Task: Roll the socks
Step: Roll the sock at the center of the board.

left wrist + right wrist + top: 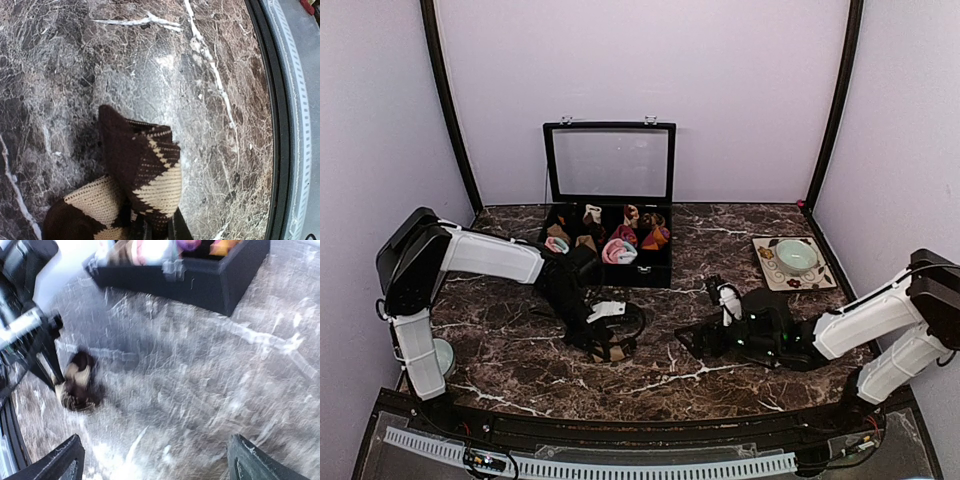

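Note:
The brown-and-beige diamond socks (145, 175) lie bunched on the marble table, under my left gripper (608, 345). In the left wrist view my left gripper (155, 231) is shut on the bundle's near end. The bundle also shows in the top view (610, 347) and, blurred, in the right wrist view (76, 385). My right gripper (705, 340) is open and empty, low over the table to the right of the socks; its fingers (55, 462) stand wide apart. The magenta striped socks are not in view on the table.
An open black box (650, 270) with a glass lid stands at the back centre, holding several small sock rolls; it also shows in the right wrist view (220, 282). A patterned mat with a pale green bowl (796, 256) lies at the back right. The table's front rim (285, 125) is close.

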Tool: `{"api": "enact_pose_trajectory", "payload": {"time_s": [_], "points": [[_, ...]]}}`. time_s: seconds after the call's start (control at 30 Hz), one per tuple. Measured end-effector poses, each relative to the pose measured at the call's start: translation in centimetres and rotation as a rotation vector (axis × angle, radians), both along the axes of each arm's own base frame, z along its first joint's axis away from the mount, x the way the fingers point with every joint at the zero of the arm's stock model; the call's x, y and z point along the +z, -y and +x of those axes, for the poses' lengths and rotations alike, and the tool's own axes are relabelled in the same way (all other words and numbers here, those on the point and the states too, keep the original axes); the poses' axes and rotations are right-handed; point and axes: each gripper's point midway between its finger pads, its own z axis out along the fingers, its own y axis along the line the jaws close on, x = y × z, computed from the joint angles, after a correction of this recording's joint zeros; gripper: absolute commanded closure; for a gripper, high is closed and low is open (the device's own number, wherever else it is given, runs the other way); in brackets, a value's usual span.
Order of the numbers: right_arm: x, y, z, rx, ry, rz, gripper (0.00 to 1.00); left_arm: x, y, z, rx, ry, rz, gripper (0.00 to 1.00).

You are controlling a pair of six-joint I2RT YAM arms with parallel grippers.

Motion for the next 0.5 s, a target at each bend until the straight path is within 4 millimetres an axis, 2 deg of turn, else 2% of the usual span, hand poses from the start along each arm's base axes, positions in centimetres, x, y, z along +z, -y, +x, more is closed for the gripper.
{"api": "enact_pose_trajectory", "payload": {"time_s": [0.1, 0.17, 0.3, 0.4, 0.5], "points": [[1.5, 0.3, 0.4, 0.015, 0.095, 0.054, 0.03, 0.0, 0.2, 0.0, 0.004, -0.045, -0.005, 1.00], [1.8, -1.3, -0.4, 0.106, 0.184, 0.002, 0.09, 0.0, 0.4, -0.1, 0.007, -0.079, -0.010, 1.00], [1.8, -6.3, -3.9, 0.374, 0.348, -0.108, 0.19, 0.1, 0.6, -0.2, 0.016, -0.141, -0.022, 1.00], [1.5, -7.5, -6.0, 0.513, 0.449, -0.153, 0.24, 0.1, 0.6, -0.3, 0.028, -0.197, -0.034, 1.00], [0.9, -8.2, -6.7, 0.608, 0.537, -0.198, 0.32, 0.1, 0.5, -0.6, 0.030, -0.246, -0.042, 1.00]]}}
